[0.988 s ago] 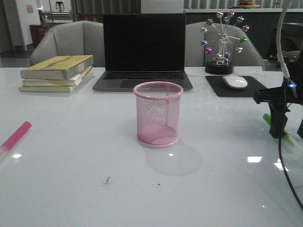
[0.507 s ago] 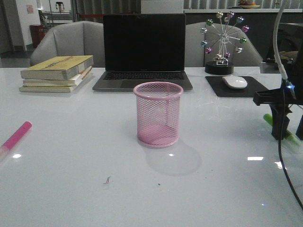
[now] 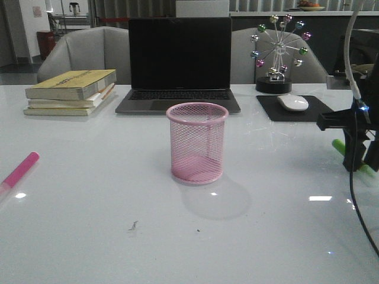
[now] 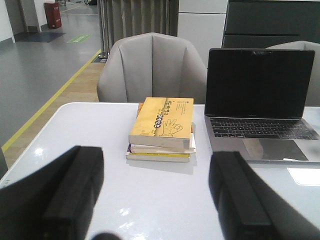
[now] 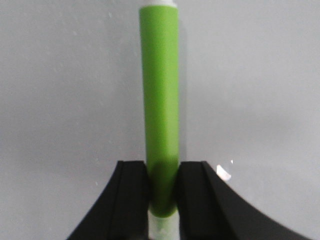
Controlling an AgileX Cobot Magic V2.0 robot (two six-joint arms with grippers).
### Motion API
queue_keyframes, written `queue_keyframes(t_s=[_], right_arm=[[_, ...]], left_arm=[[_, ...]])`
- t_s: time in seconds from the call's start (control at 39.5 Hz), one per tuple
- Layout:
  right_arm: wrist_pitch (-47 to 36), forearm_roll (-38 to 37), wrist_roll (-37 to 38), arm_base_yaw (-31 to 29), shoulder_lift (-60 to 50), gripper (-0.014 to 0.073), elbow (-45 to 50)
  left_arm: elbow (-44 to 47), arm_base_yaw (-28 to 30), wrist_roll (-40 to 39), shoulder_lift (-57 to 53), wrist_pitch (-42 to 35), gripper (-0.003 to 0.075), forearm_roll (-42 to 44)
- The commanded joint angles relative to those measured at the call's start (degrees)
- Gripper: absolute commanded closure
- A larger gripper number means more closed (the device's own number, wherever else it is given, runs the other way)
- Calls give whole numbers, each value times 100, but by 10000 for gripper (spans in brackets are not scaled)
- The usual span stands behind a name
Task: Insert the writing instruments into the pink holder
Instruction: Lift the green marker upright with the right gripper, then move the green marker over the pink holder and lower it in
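Note:
The pink mesh holder [image 3: 197, 142] stands upright mid-table, with nothing showing inside it. At the table's right edge lies the green marker [image 3: 339, 147], and my right gripper [image 3: 357, 167] is shut on it near its pale end. The right wrist view shows the green marker [image 5: 160, 100] pinched between the two black fingers [image 5: 132, 195], with my right gripper [image 5: 162, 192] low over the white table. The magenta marker [image 3: 20, 168] lies on the table at the far left. My left gripper [image 4: 156, 200] is open and holds nothing; it does not show in the front view.
A black laptop [image 3: 179, 62] sits behind the holder. A stack of books [image 3: 72, 90] lies at the back left. A mouse [image 3: 293, 102] on a dark pad and a ferris-wheel ornament [image 3: 278, 50] stand at the back right. The right arm's cable [image 3: 354, 195] hangs near the right edge.
The right gripper has closed in on the green marker at the right edge. Less of the marker shows past the fingers now. The holder and the magenta marker have not moved.

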Motion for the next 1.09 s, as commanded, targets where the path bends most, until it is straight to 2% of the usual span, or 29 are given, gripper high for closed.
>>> queue_keyframes(t_s=[0.0, 0.38, 0.61, 0.81, 0.91, 1.06], right_arm=[[-620, 172, -139, 192, -473, 527, -27], [-2699, 172, -147, 1576, -1921, 527, 87], [-4883, 172, -147, 2425, -2276, 536, 1031], [-7585, 6, -147, 3022, -2081, 536, 2211], [-8128, 6, -147, 3118, -1856, 536, 2490], [-8326, 6, -147, 3118, -1444, 536, 2533]], left_arm=[[-177, -29, -51, -18, -514, 210, -33], [-177, -29, -51, -18, -514, 210, -33], [-177, -29, -51, -18, -514, 210, -33], [-177, -29, -51, -18, -514, 210, -33], [-177, -29, -51, -18, -514, 210, -33], [-177, -29, -51, -18, -514, 210, -33]])
